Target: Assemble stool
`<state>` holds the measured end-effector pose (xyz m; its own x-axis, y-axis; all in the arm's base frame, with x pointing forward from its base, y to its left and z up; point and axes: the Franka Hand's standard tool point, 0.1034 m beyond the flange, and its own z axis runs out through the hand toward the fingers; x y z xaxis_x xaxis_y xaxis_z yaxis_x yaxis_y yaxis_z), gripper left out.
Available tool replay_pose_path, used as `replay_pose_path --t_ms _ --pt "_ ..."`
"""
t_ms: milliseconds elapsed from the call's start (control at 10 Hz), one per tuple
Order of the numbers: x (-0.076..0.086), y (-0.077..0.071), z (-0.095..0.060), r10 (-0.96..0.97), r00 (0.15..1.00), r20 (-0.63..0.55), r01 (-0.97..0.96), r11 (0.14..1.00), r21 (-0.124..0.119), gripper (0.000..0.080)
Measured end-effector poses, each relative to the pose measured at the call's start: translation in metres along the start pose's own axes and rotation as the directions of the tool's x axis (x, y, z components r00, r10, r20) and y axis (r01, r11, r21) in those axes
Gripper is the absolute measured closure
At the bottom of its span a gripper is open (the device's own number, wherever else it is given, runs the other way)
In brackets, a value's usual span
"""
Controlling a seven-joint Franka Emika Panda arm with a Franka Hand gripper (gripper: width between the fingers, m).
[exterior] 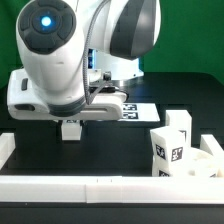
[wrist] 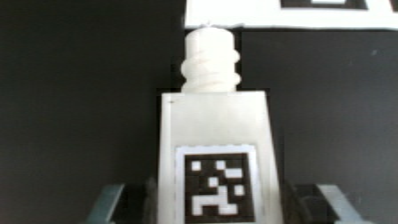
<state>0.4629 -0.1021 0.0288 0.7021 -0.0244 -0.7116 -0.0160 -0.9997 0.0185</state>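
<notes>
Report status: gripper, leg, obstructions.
Gripper shut on leg, screw end pointing away from the wrist. Seat with two legs on it at exterior view's right. Nothing seen blocking.

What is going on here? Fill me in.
The gripper holds a stool leg between its fingers, the threaded peg pointing away from the wrist. In the exterior view the leg hangs over the black table, near the marker board. The seat, with two other legs standing on it, sits at that view's right by the rail.
</notes>
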Motion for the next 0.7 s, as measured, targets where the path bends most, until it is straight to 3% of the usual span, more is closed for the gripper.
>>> replay_pose_path --t_ms 100,200,300,500,600,700 --pt "-0.003 -0.016 -0.035 0.030 0.999 0.019 -0.030 1.000 0.000 0.0471" --pt "0.010 -0.017 -0.071 0.023 0.998 -0.062 -0.024 1.000 -0.009 0.0471" --pt "0.005 -0.013 -0.053 0.050 0.999 -0.020 -0.050 0.999 0.000 0.0471" --pt "0.003 -0.014 -0.053 0.049 0.999 0.010 -0.049 0.999 0.000 0.0462" --pt "-0.003 -0.014 -0.047 0.053 0.995 0.086 -0.053 0.999 0.006 0.0462" --pt "-0.004 -0.013 -0.044 0.057 0.985 0.162 -0.059 0.998 0.007 0.0288"
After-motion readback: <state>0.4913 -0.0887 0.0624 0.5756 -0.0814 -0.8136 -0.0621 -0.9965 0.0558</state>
